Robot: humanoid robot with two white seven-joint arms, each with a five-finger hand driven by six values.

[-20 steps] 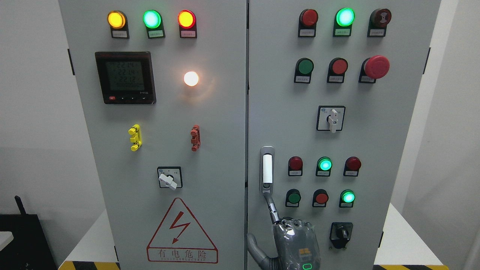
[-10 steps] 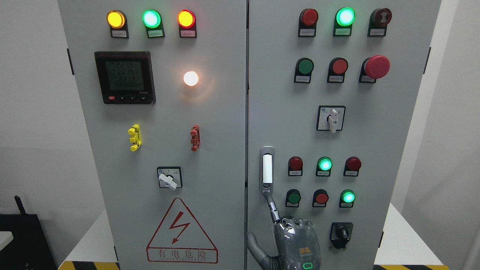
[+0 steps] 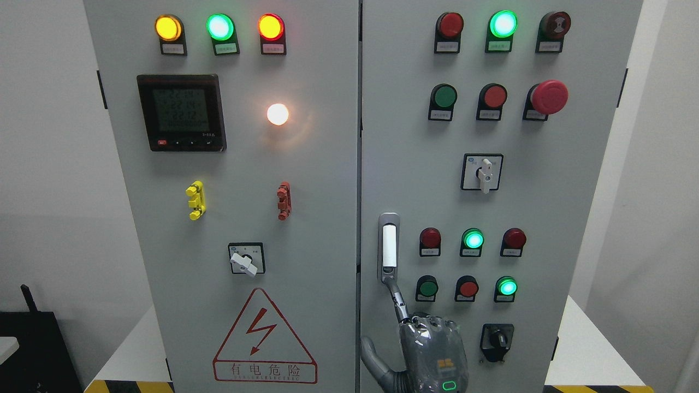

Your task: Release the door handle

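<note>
Right hand (image 3: 431, 349) low against the right cabinet door (image 3: 524, 207), one finger (image 3: 397, 300) stretched up touching the handle's (image 3: 389, 248) lower end, gripping nothing, thumb spread aside.

Can't read the small labels (image 3: 225, 48) under the lamps, far too tiny. Can't settle the digits on the meter (image 3: 181, 113) either, blurred and dim. Cropped by the frame at top and bottom, the cabinet (image 3: 327, 164). Cut at the bottom edge, the right hand (image 3: 434, 355), wrist out of view. Sliced by the left edge, a black object (image 3: 33, 349); can't say what. Barely showing, the striped tape (image 3: 125, 386).
</note>
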